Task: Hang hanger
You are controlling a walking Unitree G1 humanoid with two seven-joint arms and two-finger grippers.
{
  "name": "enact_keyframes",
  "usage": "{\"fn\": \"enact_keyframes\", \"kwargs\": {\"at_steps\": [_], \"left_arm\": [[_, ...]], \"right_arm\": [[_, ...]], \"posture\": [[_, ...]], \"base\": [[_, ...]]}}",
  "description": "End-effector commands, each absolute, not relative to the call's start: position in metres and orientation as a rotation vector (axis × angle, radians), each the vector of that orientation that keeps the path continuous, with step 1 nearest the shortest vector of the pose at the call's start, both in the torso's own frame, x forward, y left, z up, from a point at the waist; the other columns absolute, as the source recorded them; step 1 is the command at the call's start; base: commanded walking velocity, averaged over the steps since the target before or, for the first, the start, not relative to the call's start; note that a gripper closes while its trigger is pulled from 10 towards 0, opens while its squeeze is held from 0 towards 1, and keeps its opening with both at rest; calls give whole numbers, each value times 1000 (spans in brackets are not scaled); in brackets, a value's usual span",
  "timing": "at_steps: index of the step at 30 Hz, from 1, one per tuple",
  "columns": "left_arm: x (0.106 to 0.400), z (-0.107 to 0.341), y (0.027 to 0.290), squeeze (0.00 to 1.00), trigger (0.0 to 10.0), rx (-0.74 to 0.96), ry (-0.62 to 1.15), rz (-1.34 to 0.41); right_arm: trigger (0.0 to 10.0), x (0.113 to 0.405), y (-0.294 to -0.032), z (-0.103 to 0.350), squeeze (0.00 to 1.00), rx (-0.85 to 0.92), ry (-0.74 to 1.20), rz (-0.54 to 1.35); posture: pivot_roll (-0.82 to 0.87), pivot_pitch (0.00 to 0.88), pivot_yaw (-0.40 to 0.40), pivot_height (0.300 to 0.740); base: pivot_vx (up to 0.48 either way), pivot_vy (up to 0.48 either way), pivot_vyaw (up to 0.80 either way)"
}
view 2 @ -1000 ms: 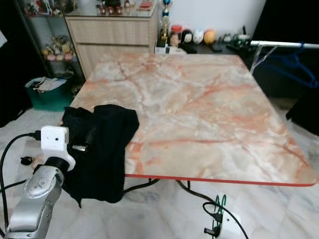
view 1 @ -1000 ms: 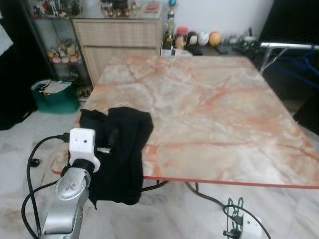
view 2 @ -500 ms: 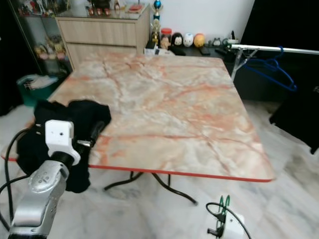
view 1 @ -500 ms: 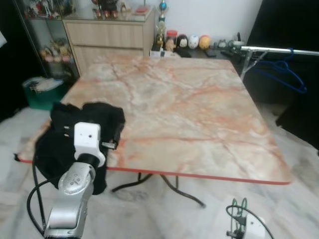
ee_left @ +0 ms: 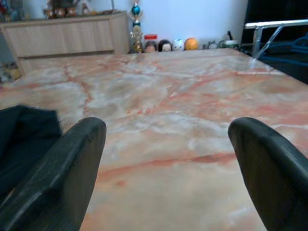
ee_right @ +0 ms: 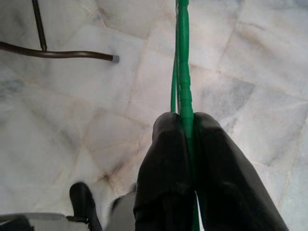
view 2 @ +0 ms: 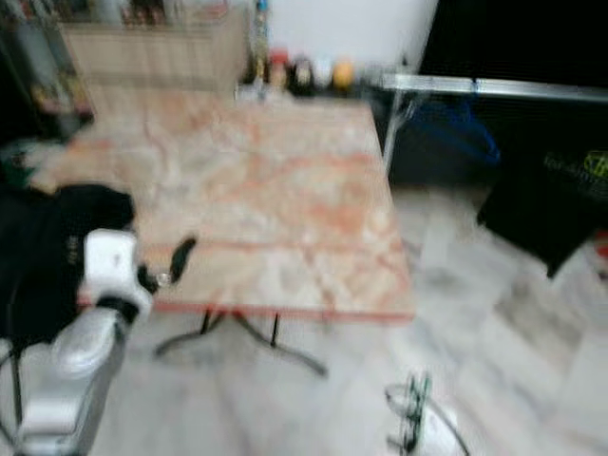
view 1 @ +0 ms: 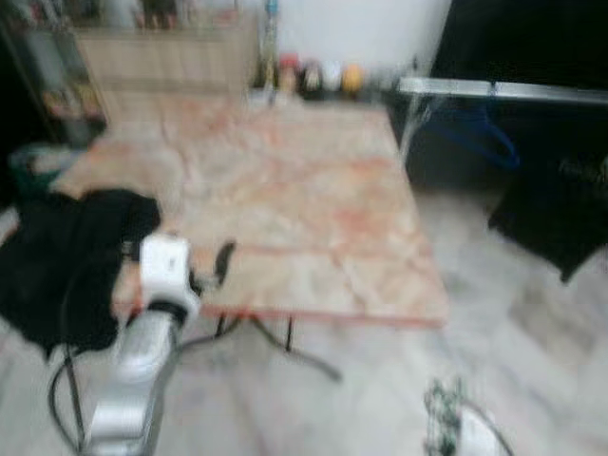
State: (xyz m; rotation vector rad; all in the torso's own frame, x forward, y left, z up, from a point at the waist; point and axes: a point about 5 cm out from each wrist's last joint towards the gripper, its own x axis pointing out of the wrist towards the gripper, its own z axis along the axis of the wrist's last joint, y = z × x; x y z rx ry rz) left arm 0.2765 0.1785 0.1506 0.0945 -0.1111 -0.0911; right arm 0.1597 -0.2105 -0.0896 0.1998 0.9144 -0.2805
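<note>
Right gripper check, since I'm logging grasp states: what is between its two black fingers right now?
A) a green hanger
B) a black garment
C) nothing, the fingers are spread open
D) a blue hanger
A: in the right wrist view the right gripper has both fingers pressed together on the thin green hanger, which runs out ahead of them over the marble floor.

Home: marble table (view 1: 285, 199), sideboard (ee_left: 67, 36)
</note>
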Motion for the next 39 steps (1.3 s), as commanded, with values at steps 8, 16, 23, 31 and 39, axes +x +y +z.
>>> {"fn": "enact_keyframes", "kwargs": {"at_steps": [8, 16, 23, 31, 39], "left_arm": [[277, 152, 170, 0, 10000, 86, -110, -122], [277, 151, 168, 0, 10000, 91, -106, -128], [276, 149, 165, 0, 10000, 89, -101, -136], [278, 150, 164, 0, 10000, 86, -100, -137], [282, 147, 159, 0, 10000, 82, -96, -151]], "right_arm": [[10000, 160, -218, -88, 0, 195, 898, -306], [10000, 159, -218, -88, 0, 193, 901, -302], [10000, 158, -219, -88, 0, 192, 899, -301], [10000, 159, -219, -87, 0, 197, 883, -306], [10000, 197, -211, -70, 0, 190, 758, -270]], "posture": [[128, 0, -10, 740], [126, 0, -11, 740], [117, 0, -12, 740], [104, 0, -7, 740], [75, 0, -3, 740]], "base": [[0, -427, 0], [0, -425, 0], [0, -426, 0], [0, -427, 0], [0, -426, 0]]}}
